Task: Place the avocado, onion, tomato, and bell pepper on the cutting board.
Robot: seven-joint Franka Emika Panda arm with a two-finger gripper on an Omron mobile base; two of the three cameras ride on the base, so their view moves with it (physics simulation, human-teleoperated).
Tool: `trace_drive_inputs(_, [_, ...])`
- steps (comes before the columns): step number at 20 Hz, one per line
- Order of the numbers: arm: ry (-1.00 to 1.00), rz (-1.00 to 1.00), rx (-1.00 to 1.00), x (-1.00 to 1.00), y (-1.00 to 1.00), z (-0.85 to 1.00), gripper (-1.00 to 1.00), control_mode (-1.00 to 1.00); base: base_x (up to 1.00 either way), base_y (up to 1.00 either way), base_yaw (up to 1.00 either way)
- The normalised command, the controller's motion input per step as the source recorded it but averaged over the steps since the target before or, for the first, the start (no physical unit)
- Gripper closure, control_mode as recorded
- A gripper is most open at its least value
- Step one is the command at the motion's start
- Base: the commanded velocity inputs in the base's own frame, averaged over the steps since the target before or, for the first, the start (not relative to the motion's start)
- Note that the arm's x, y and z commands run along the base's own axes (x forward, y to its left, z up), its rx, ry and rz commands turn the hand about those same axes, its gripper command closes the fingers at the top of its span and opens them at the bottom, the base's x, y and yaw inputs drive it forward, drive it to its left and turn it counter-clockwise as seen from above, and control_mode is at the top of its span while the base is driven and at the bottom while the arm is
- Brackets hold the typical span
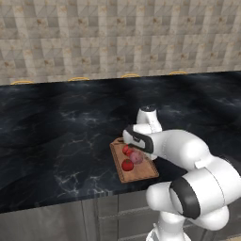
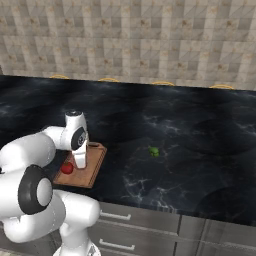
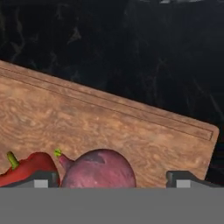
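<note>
The onion (image 3: 98, 168) lies on the cutting board (image 3: 131, 131), and in my hand view it sits between the two tips of the claw (image 3: 113, 179), which stand spread wide on either side of it; I cannot tell whether either tip touches it. From the left base view I see the onion (image 1: 137, 157) in the middle of the board (image 1: 141, 173), right under the arm's hand. A red bell pepper (image 3: 26, 168) with a green stem lies just left of the onion in the hand view, close against it. A red tomato (image 1: 127, 165) rests on the near part of the board. The avocado (image 2: 154, 150) lies alone on the black marble bench (image 2: 190, 130), well to the right of the board (image 2: 90, 172). The board sits close to the bench's near edge. The right side of the board is bare wood, and the bench is open to the far wall on both sides.
</note>
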Motion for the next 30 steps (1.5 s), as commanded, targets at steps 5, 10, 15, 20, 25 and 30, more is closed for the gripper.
trace_drive_inputs(5, [0.09,-0.06,-0.06,0.02,-0.66,0.51,-1.00,-1.00,0.00,0.00,0.00])
trace_drive_inputs(10, [0.07,0.00,-0.03,0.09,-0.95,0.28,-1.00,-1.00,0.00,0.00,0.00])
trace_drive_inputs(15, [0.02,0.00,0.00,0.13,-0.99,0.15,-1.00,-1.00,0.00,0.00,0.00])
trace_drive_inputs(20, [0.02,0.00,0.00,0.22,-1.00,0.07,-1.00,-1.00,0.00,0.00,0.00])
trace_drive_inputs(25, [0.01,0.05,0.00,0.36,-0.87,0.00,-1.00,-1.00,0.00,0.00,0.00])
trace_drive_inputs(30, [0.00,0.16,0.02,0.79,-0.41,0.00,-1.00,-1.00,0.00,0.00,0.00])
